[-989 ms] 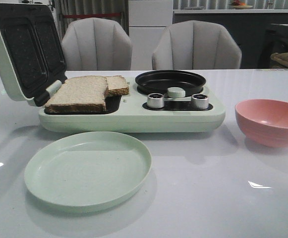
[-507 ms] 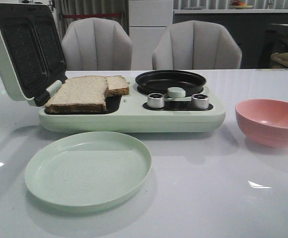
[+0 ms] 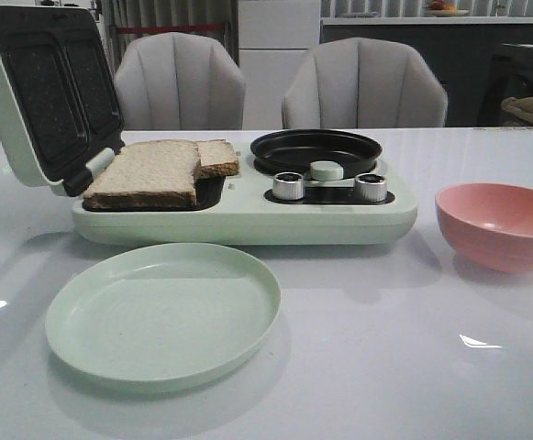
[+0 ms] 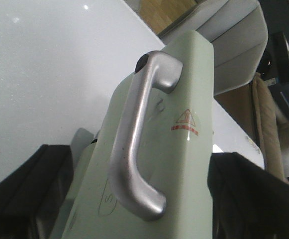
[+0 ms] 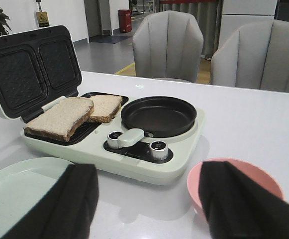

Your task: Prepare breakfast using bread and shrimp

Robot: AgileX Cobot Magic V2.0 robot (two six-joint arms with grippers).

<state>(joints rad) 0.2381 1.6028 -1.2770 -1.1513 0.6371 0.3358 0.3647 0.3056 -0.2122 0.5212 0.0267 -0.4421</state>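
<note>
Two slices of bread lie overlapping on the left hotplate of the pale green breakfast maker, the smaller-looking slice behind the big one. They also show in the right wrist view as bread. The lid stands open. My left gripper is open, its dark fingers wide apart on either side of the lid's back, close to its silver handle. My right gripper is open over bare table in front of the maker. The shrimp is out of view. Neither gripper shows in the front view.
An empty black pan sits on the maker's right side above two silver knobs. A pale green plate lies in front of the maker. A pink bowl stands to the right. Two grey chairs stand behind the table.
</note>
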